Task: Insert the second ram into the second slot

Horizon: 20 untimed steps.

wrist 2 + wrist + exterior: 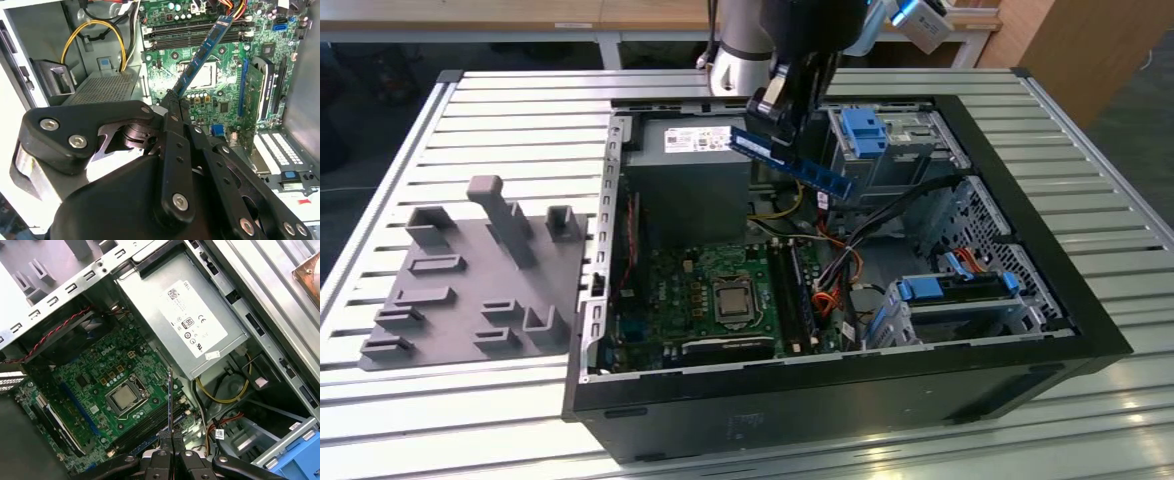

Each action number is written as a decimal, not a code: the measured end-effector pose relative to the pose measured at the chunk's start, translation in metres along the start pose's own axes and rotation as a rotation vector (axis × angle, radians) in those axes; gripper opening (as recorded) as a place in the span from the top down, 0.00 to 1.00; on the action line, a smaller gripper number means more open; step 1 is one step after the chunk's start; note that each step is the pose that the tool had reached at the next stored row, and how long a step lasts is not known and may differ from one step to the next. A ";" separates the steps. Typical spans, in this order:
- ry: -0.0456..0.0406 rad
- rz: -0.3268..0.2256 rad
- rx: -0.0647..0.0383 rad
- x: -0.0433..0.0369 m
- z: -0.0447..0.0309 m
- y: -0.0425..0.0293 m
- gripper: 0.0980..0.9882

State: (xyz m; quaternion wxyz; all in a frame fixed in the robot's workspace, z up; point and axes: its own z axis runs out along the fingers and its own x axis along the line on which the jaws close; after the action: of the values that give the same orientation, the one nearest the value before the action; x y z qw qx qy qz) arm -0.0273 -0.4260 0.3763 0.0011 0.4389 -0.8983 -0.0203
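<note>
The gripper (175,98) is closed narrow near the middle of the second ram (204,50) — a thin, flat, long blue circuit board. The stick hangs tilted in the air inside the open black metal case (787,410), above the green motherboard (670,290) — apart from its long dark slots (175,31)

The arm (744,40) reaches down from the far side, wrist tilted. Its gripper (771,112) hangs with jaws clamped on the second ram (807,168)
</note>
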 end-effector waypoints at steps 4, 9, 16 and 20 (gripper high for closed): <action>-0.0008 0.022 0.000 0.0000 0.0000 0.0000 0.97; -0.0017 0.046 0.001 0.0000 0.0000 0.0000 0.97; -0.0028 0.077 0.001 0.0000 0.0000 0.0000 0.97; -0.0035 0.093 0.002 0.0000 0.0000 0.0000 0.97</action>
State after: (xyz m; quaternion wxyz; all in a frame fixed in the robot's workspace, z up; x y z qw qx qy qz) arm -0.0273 -0.4260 0.3763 0.0001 0.3966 -0.9178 -0.0203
